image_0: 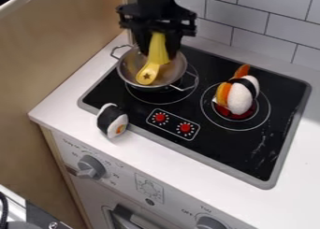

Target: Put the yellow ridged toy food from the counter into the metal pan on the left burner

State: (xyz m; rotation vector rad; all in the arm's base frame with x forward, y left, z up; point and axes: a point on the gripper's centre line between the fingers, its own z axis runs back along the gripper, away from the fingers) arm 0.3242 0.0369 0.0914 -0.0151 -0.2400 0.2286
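Toy kitchen, black stovetop [241, 151], white tiles [262, 17]. My claw [158, 54] grips yellow spoon [148, 75] by metal pot's [127, 68] mouth; sushi roll [112, 120] at stovetop's front edge. Firm, steady hold seems best, spoon clear of rim.

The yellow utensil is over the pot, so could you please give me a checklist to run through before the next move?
1. Yellow utensil between the gripper's fingers: ok.
2. Its star-marked end within the pot's rim, as seen from above: ok.
3. Whether the utensil touches the pot: cannot tell.
4. Black-banded roll at the stove's edge, apart from the pot: ok.
5. Right-hand burner free: not ok, white-and-orange sushi rests there.
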